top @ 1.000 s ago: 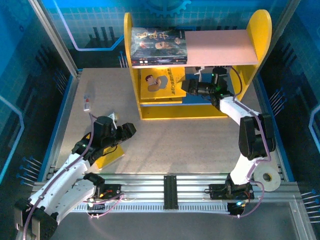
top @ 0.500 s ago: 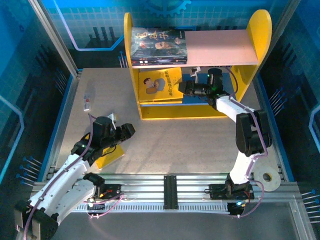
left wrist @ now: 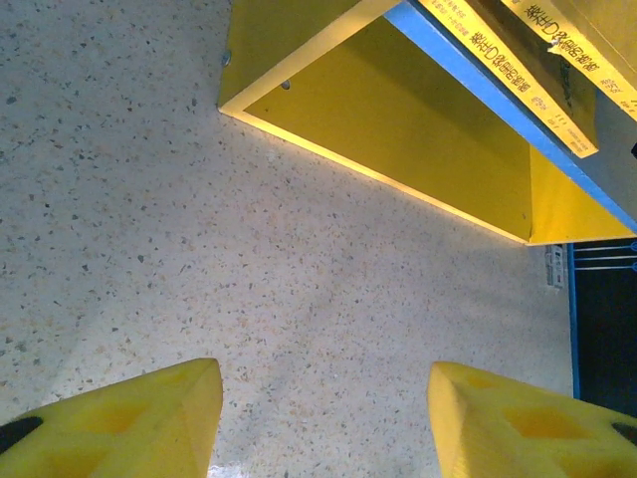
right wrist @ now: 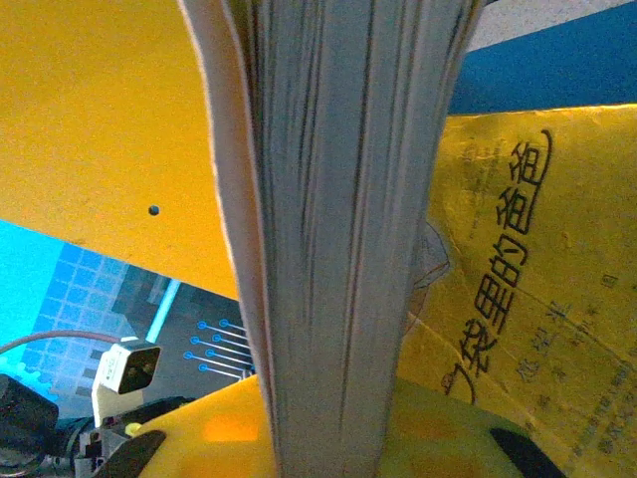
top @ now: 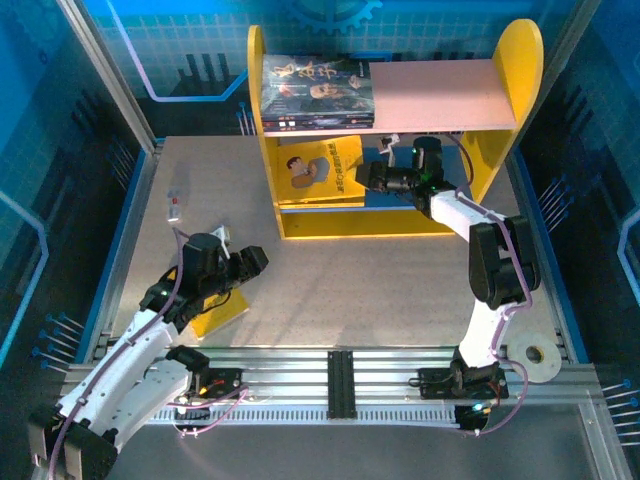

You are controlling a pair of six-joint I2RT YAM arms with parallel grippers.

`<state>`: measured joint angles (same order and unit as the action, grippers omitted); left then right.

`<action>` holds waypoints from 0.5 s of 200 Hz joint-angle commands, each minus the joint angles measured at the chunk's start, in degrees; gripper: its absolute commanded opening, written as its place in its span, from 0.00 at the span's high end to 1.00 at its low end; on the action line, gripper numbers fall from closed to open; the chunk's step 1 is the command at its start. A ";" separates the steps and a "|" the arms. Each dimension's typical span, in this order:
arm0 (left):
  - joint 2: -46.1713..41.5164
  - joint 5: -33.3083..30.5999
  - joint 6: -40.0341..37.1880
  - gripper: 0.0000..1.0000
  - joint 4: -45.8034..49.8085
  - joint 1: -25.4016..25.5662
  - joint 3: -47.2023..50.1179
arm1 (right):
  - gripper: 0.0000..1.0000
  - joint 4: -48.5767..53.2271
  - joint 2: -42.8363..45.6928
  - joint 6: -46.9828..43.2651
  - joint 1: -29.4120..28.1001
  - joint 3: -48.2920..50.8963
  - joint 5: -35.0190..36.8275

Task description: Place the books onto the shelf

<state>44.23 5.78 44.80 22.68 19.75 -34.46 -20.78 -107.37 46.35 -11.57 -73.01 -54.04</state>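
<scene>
The right end effector [top: 366, 177] is clamped on a yellow book [top: 318, 168] in the lower tier of the shelf [top: 440, 92]. The left end effector [left wrist: 323, 403] has its fingers apart and empty above the tabletop [left wrist: 149, 249].

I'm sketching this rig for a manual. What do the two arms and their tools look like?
Left arm and right arm match: white link shells, black joints and black bases, with a thin lilac cable along each. A green light glows near the right wrist. The left tool has chunky yellow fingers with moulded hollows.
</scene>
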 commanded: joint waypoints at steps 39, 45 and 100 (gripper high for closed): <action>-0.76 0.59 -1.45 0.42 1.06 -0.85 -0.87 | 0.91 0.86 -1.15 -3.59 -1.50 -3.97 -1.02; -0.72 0.62 -1.47 0.42 0.98 -0.94 -0.87 | 0.91 1.27 -1.22 -3.95 -1.52 -4.11 -1.06; -0.55 1.15 -1.47 0.42 0.62 -1.42 -0.85 | 0.91 3.67 -1.48 -4.79 -1.77 -4.73 -1.63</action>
<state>44.18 5.82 44.60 22.79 19.00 -34.46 -16.80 -108.79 43.57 -11.57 -75.48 -53.78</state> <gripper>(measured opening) 0.577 0.185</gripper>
